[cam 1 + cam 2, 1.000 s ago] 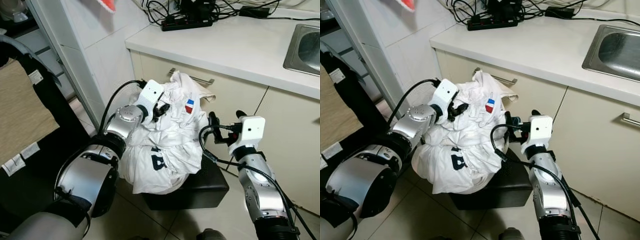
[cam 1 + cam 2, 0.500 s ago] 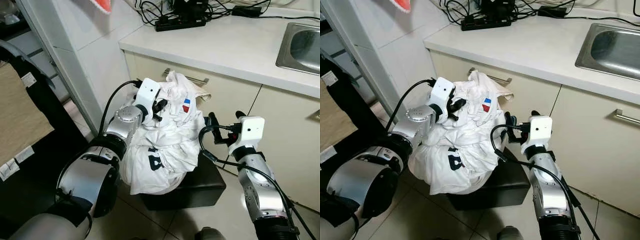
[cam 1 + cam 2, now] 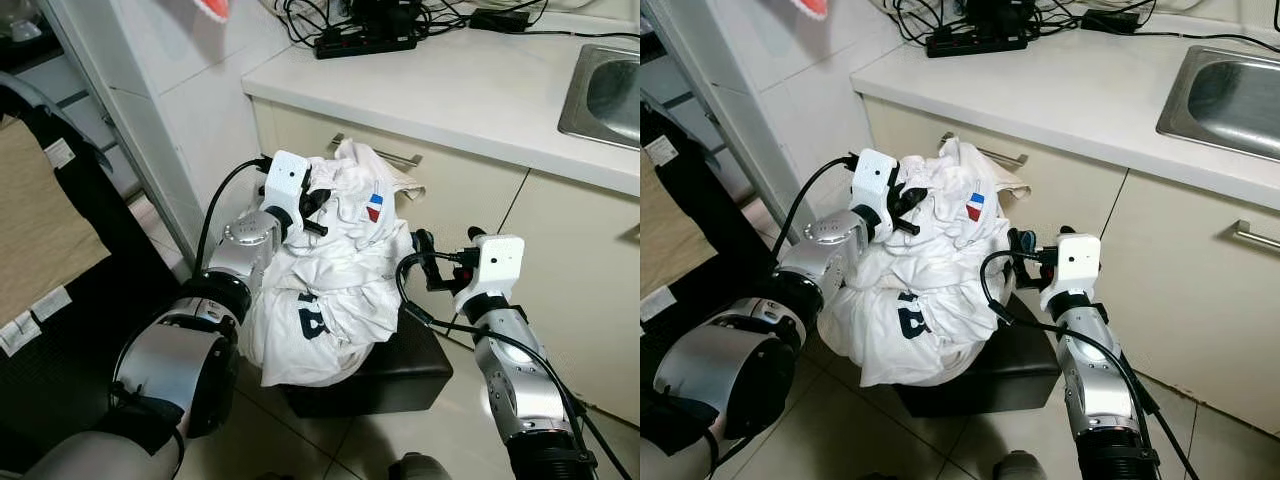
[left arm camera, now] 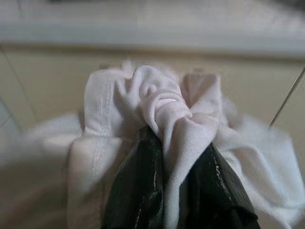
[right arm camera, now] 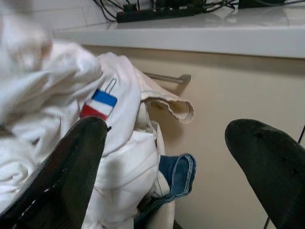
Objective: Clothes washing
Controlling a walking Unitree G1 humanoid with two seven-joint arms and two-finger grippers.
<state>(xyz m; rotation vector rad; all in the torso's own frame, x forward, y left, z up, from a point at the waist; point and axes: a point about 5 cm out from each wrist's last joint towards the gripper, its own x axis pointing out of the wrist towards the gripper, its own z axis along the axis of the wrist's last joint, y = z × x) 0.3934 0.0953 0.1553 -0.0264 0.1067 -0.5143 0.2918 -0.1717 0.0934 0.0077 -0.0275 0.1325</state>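
A heap of white clothes (image 3: 330, 290) with a red, white and blue patch (image 3: 377, 208) lies on a black stool (image 3: 405, 375) in front of the kitchen cabinet. My left gripper (image 3: 312, 208) sits at the heap's upper left, shut on a bunched fold of white cloth (image 4: 159, 107); its black fingers (image 4: 136, 191) pinch the fold from both sides. My right gripper (image 3: 446, 242) is at the heap's right side, open, with its fingers (image 5: 66, 171) wide apart and nothing between them. A bit of blue cloth (image 5: 176, 172) peeks out under the white clothes near it.
The white counter (image 3: 470, 95) runs behind, with a power strip (image 3: 365, 45), cables and a steel sink (image 3: 605, 95). A cabinet handle (image 3: 400, 157) is just behind the heap. A dark frame with beige fabric (image 3: 45, 230) stands at the left. Tiled floor surrounds the stool.
My left gripper has shifted slightly to the left with the fold of cloth still in it. The right gripper has stayed open beside the heap. The camera has moved a little.
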